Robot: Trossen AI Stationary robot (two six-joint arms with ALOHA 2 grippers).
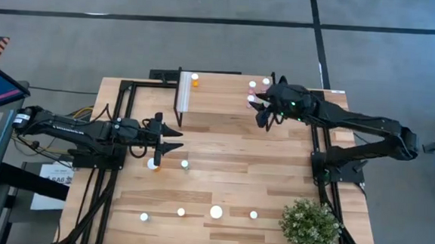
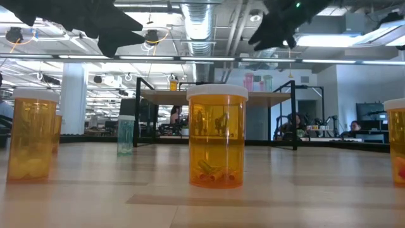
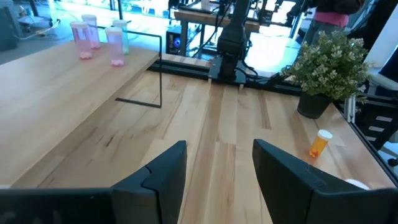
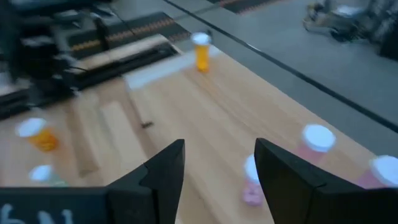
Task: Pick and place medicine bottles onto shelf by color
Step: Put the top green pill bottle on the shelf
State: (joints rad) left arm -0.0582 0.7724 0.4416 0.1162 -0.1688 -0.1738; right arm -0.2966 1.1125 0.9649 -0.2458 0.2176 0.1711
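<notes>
The shelf [image 1: 227, 92] stands at the table's far edge, its white end panel [image 1: 183, 93] at its left. An orange bottle [image 1: 195, 79] stands on the plank near that panel, and pink bottles [image 1: 252, 85] stand at the plank's right end. My right gripper [image 1: 263, 111] is open and empty above the plank, beside those pink bottles [image 4: 317, 140]. My left gripper [image 1: 172, 140] is open and empty above the table's left middle. An orange bottle [image 1: 153, 163] and a teal bottle [image 1: 185, 164] stand on the table just near of it.
Several more bottles [image 1: 216, 211] stand in a row along the table's near edge; the low view shows a large orange one [image 2: 216, 136] up close. A bushy plant [image 1: 311, 226] sits at the near right corner. Bare wood lies in the table's middle [image 1: 238, 153].
</notes>
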